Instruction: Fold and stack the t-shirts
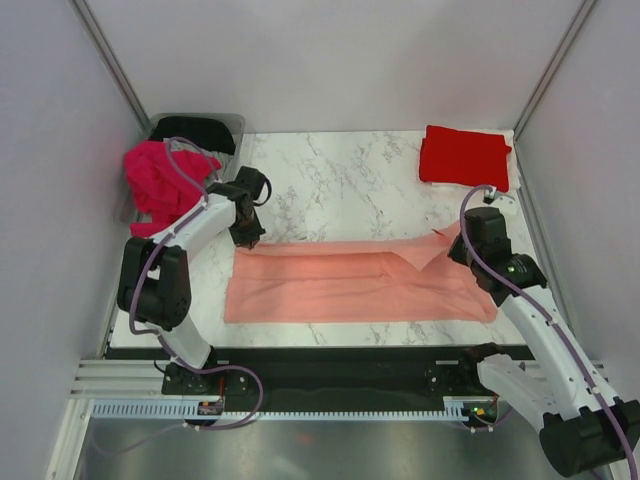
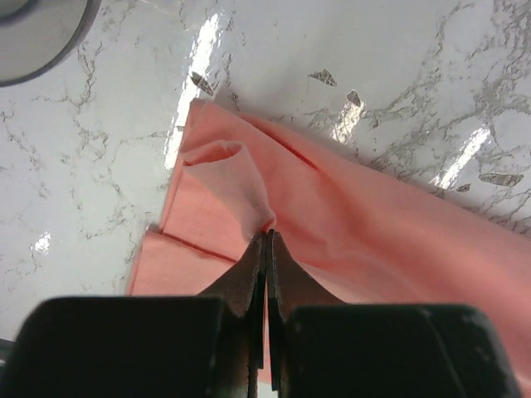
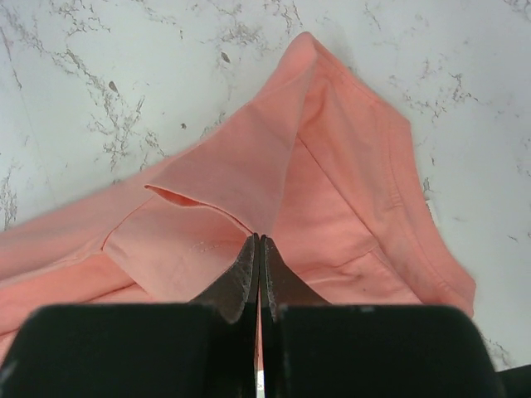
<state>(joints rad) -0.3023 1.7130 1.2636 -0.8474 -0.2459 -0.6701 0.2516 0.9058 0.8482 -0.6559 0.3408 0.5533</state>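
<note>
White marble table [image 1: 340, 180] between grey walls [image 1: 330, 60] bears salmon t-shirt [image 1: 350, 290].

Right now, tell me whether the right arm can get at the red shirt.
Probably yes: the red shirt lies just beyond the right gripper with only bare table between. But the gripper is shut on the pink shirt, so it must let go first.

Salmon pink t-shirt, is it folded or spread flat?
Partly folded: the salmon pink t-shirt lies as a long band with layered edges, its ends pinched by the left claw and right claw.
</note>
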